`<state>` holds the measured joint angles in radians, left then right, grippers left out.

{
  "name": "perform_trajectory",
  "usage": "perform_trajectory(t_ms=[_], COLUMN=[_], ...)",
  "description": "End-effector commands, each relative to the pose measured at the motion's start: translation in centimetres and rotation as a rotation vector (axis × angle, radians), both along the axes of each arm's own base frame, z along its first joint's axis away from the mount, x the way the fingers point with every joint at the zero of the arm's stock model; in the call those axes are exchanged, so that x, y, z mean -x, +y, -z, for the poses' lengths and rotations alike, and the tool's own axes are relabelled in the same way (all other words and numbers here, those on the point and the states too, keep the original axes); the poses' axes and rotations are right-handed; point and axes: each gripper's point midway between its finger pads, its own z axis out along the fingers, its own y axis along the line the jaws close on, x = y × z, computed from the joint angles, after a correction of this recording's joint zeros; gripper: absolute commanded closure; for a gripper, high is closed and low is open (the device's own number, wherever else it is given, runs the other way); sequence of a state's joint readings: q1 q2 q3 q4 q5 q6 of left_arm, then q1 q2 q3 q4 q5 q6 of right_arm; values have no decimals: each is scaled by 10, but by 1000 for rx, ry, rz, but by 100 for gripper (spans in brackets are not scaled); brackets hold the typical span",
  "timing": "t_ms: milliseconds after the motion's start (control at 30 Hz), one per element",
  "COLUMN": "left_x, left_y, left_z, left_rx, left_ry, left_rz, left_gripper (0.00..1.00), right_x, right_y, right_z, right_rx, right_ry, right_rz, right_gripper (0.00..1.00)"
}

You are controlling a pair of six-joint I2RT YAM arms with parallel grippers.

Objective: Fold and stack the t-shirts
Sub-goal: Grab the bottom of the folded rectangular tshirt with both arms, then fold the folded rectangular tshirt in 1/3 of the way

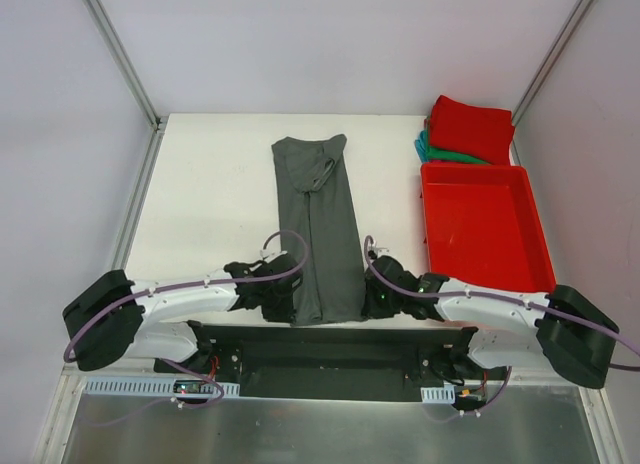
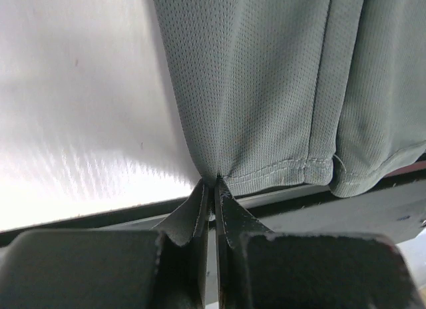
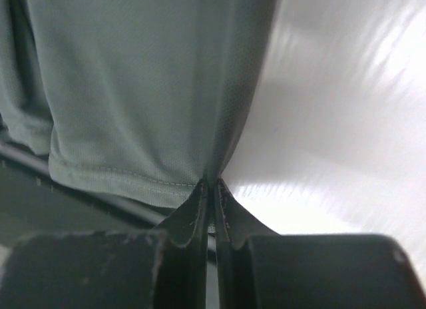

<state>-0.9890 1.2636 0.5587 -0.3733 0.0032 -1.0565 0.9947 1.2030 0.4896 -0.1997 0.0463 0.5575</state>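
Both my left fingers (image 2: 213,189) and right fingers (image 3: 212,189) are clenched on the near hem corners of the grey shirt (image 1: 320,224), which lies as a long narrow strip down the middle of the worktop (image 1: 210,204). At the far right, the red shirt (image 1: 470,124) sits folded on the teal shirt (image 1: 428,147), just behind the tray (image 1: 480,224).

Grey t-shirt (image 1: 318,229): matt cloth in a fine pin-holed mesh knit, with a stitched hem at its 6 o'clock edge.
Red t-shirt (image 1: 472,127): soft matt cloth.
Teal t-shirt (image 1: 432,151): matt cloth, only an edge showing.
Tray (image 1: 478,224): rigid red plastic, smooth and glossy.
Table (image 1: 215,204): white, smooth, with a soft sheen.
Left gripper (image 2: 214,182): dark matt plastic, its edges scuffed pale.
Right gripper (image 3: 212,184): the same dark matt plastic.
Frame posts (image 1: 120,54): bare metal with a satin finish.
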Motion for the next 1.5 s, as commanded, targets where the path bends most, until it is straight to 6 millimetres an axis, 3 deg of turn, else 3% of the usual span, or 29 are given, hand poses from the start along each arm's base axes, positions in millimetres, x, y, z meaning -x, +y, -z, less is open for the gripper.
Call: perform_trajectory(t_ms=[0,200,300,400,633,800,1100,1333,1467], left_x=[40,71,75,69,42,13,-74,-131,-160], left_y=[33,39,36,22,-2,-5,-6,-3,2], left_z=[9,3,-4,-21,-57,-74,-111,-116,-115], left_rx=[-77,-11,32,87,128,133,51,-26,-52], left_ry=[110,104,91,40,-99,-212,-371,-394,-392], left_rz=[9,12,21,58,108,42,-2,-69,-100], left_gripper=[100,100,100,100,100,100,100,100,100], right_x=[44,92,103,101,69,38,-38,-97,-123], right_y=[-6,-9,-3,4,20,16,23,24,23], right_z=[-3,-25,-32,-35,-70,-81,-112,-123,-117], right_rx=[11,20,-37,-66,-52,-23,3,55,83], right_ry=[59,55,66,48,-94,-144,-271,-307,-293], right_rz=[-109,-202,-224,-231,-235,-185,-92,-18,10], right_gripper=[96,98,97,96,95,95,95,95,95])
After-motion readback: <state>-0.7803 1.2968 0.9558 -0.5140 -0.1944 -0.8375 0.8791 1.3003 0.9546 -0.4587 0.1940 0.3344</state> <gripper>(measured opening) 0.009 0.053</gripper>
